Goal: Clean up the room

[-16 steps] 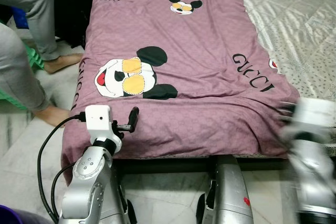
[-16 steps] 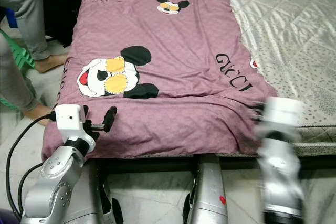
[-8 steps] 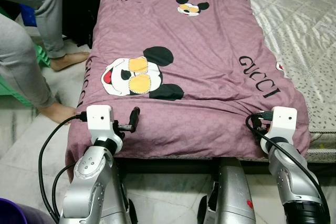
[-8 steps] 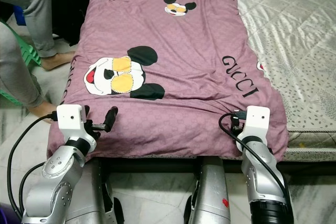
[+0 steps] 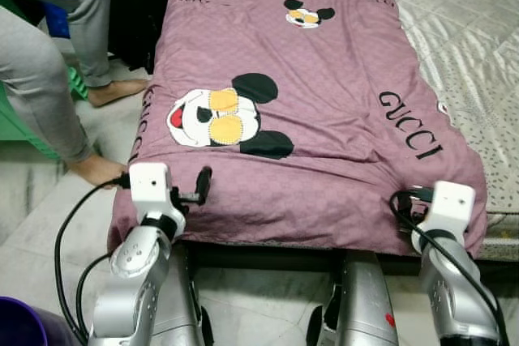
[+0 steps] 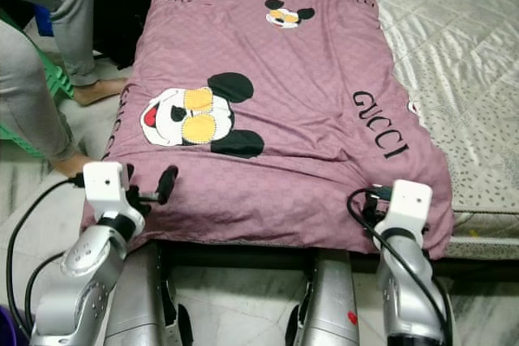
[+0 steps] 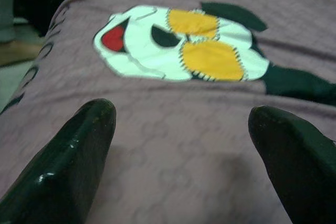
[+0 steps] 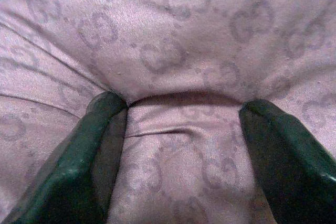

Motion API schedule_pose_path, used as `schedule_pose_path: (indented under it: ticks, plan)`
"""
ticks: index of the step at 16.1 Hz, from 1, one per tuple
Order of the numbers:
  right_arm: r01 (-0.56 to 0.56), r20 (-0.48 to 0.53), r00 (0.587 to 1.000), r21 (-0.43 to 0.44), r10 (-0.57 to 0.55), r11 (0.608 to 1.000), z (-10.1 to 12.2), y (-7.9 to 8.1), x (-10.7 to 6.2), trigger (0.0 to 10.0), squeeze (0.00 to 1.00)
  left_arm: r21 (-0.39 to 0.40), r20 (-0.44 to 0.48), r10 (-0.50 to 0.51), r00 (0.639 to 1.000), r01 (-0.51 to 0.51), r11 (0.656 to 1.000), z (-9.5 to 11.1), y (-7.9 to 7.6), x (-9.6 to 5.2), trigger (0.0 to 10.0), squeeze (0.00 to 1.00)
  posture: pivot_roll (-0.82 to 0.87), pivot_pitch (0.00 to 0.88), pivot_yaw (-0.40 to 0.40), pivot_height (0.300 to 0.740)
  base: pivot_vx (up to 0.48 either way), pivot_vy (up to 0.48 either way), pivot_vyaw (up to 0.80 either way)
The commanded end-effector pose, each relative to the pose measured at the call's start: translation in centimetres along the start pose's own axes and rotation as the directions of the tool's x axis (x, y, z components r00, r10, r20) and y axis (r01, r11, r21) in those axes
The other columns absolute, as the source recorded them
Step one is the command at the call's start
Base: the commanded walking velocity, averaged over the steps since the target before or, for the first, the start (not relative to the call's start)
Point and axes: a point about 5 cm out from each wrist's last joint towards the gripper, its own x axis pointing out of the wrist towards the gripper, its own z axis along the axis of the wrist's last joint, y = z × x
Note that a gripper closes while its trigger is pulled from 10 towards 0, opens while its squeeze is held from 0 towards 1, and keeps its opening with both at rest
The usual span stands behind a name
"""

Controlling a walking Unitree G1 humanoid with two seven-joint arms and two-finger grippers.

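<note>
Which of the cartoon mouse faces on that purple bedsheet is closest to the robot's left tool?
The big white mouse face with yellow sunglasses, just beyond the left tool; the other faces are smaller and further up the purple bedsheet.

A mauve bedsheet [image 5: 324,79] lies spread along the bed, running from the top centre of the frame down to the lower middle, where its near edge hangs over the bed's end. It is printed with cartoon mouse faces wearing yellow sunglasses [image 5: 220,117], the largest left of centre, smaller ones near the top, and black "GUCCI" lettering [image 5: 412,124] at the right. The cloth lies mostly flat, with shallow creases near the lower right corner, where a fold bunches up [image 8: 173,103].
</note>
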Motion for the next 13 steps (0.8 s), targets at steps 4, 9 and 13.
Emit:
schedule_pose_path:
  ticks: [4,9,13]
  plan:
    - [-0.126,0.291,0.95,0.013,0.117,0.992,5.7,3.1,-0.3,10.0,0.0,0.012,0.045,-0.033,0.998,0.033,0.999,0.7,-0.5,0.5,10.0,0.0,-0.06,0.164,0.036,0.498,0.0,0.0,0.0]
    - [-0.223,0.363,0.914,0.08,0.18,0.972,7.6,6.1,0.6,10.0,0.0,0.019,0.083,-0.036,0.996,0.034,0.999,1.5,-0.4,2.0,10.0,0.0,-0.06,0.096,0.045,0.518,0.0,0.0,0.0]
    - [-0.267,0.399,0.892,0.081,0.214,0.96,8.9,7.7,1.1,10.0,0.0,0.028,0.116,-0.043,0.992,0.04,0.999,2.1,-0.4,3.1,10.0,0.0,-0.07,0.026,0.043,0.573,0.0,0.0,0.0]
